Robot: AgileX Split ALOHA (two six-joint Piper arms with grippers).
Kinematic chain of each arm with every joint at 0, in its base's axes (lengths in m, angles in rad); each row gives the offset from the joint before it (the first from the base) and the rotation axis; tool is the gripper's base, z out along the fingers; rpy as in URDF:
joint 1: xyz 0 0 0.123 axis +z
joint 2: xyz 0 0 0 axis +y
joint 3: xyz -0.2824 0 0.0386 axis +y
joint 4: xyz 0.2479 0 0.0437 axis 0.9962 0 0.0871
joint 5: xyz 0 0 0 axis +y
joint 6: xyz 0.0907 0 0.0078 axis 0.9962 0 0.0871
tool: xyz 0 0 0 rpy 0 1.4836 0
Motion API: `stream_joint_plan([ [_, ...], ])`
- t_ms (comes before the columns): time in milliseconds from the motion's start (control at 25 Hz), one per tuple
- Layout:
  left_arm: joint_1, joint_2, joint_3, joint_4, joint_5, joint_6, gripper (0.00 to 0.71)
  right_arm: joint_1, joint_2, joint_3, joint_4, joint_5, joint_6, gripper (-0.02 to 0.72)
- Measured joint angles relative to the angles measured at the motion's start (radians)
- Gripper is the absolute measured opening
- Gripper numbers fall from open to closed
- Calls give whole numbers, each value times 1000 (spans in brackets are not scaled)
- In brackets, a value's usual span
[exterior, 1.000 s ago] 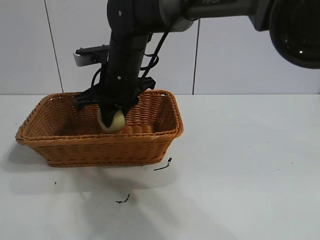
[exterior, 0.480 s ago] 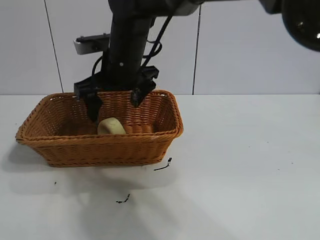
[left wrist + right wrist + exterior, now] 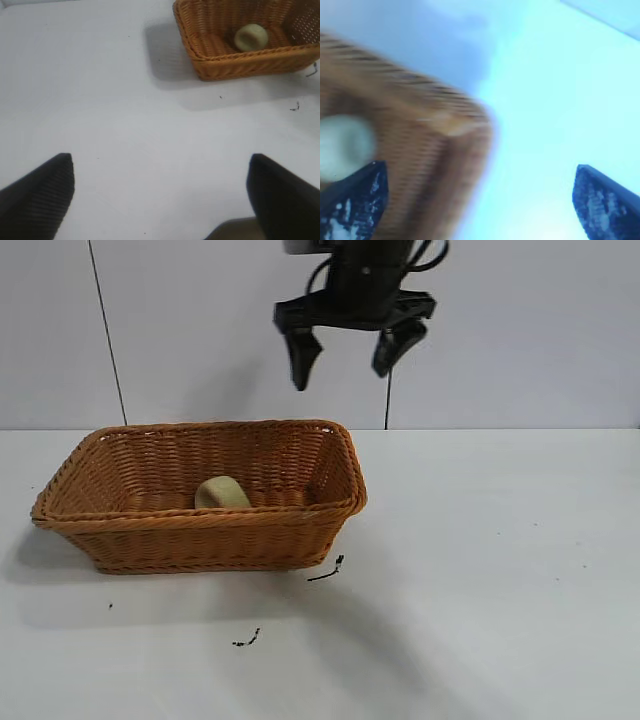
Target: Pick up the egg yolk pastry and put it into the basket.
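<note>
The pale yellow egg yolk pastry (image 3: 222, 493) lies inside the orange-brown wicker basket (image 3: 220, 540), near its front wall, with nothing touching it. My right gripper (image 3: 343, 372) hangs open and empty high above the basket's right end, well clear of the rim. In the right wrist view the right gripper (image 3: 479, 172) is open above the basket (image 3: 435, 150), and the pastry (image 3: 342, 145) shows blurred. My left gripper (image 3: 160, 170) is open and empty over bare table, far from the basket (image 3: 240, 62) and the pastry (image 3: 251, 37). It is out of the exterior view.
The basket stands on a white table (image 3: 500, 560) at its left side, close to a pale back wall. Small dark scraps (image 3: 327, 570) lie on the table just in front of the basket, and another scrap (image 3: 247, 640) lies nearer the front.
My right gripper opened and let the pastry drop into the basket. It then rose out of the basket and moved up and to the right. The pastry rests on the basket floor.
</note>
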Motion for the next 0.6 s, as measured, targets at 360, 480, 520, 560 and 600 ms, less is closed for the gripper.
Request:
stream_joint_plan([
  [360, 0, 0, 0, 0, 0, 0, 696, -157, -7, 0, 4, 46, -4, 693],
  [480, 0, 0, 0, 0, 0, 0, 696, -158, -36, 0, 12, 47, -4, 693],
  [520, 0, 0, 0, 0, 0, 0, 696, -158, -52, 2, 14, 47, -4, 693],
  [560, 0, 0, 0, 0, 0, 0, 696, -158, -75, 8, 21, 47, -4, 693],
  [600, 0, 0, 0, 0, 0, 0, 696, -156, -100, 26, 30, 47, -4, 693],
])
